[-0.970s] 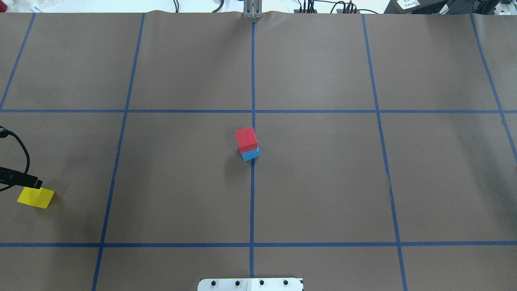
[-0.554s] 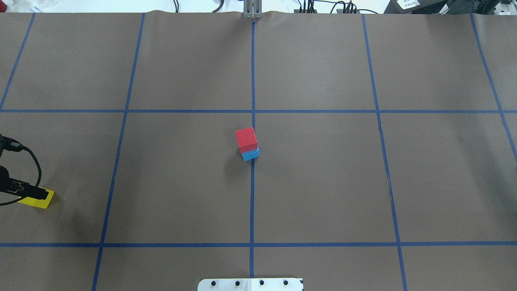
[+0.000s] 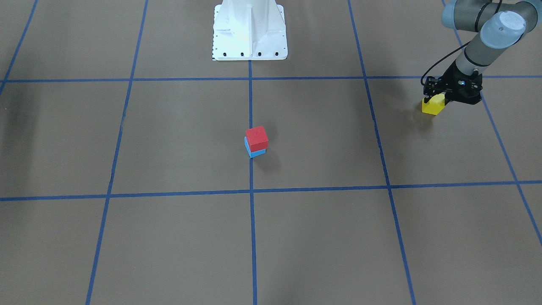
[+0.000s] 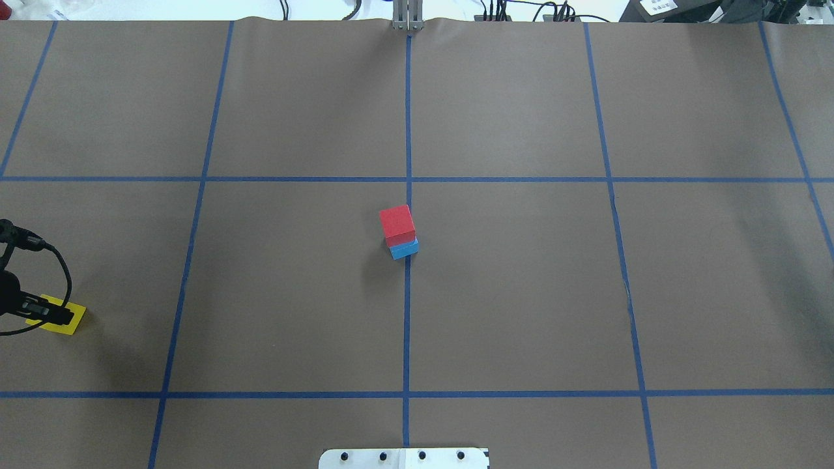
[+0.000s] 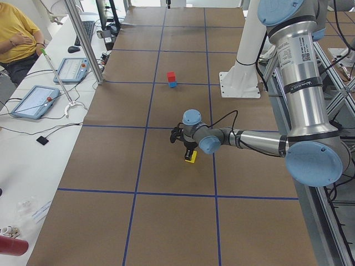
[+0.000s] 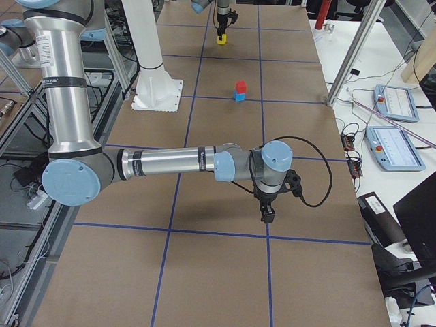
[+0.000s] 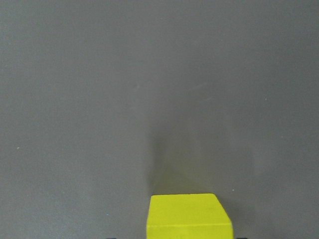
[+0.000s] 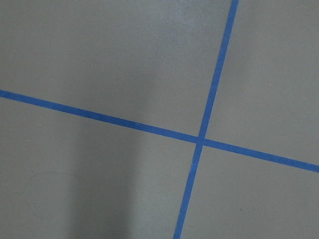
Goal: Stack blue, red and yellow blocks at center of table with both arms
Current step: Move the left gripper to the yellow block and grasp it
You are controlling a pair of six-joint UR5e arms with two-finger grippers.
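Observation:
The red block [image 4: 397, 224] sits on the blue block [image 4: 405, 249] at the table's center, slightly askew; the stack also shows in the front view [image 3: 257, 137]. The yellow block [image 4: 70, 322] rests on the table at the far left. My left gripper [image 4: 49, 312] is low over it, its fingers straddling the block [image 3: 432, 106], and looks open. In the left wrist view the yellow block [image 7: 189, 216] fills the bottom middle. My right gripper [image 6: 268, 219] hangs over bare table far from the blocks; I cannot tell whether it is open or shut.
Blue tape lines [image 4: 406, 326] divide the brown table into a grid. The white robot base plate [image 3: 250, 29] stands at the near edge. Operator tables with tablets [image 5: 36, 100] flank the far side.
My left gripper has moved down and over the yellow block, covering more of it. The red and blue stack has not moved.

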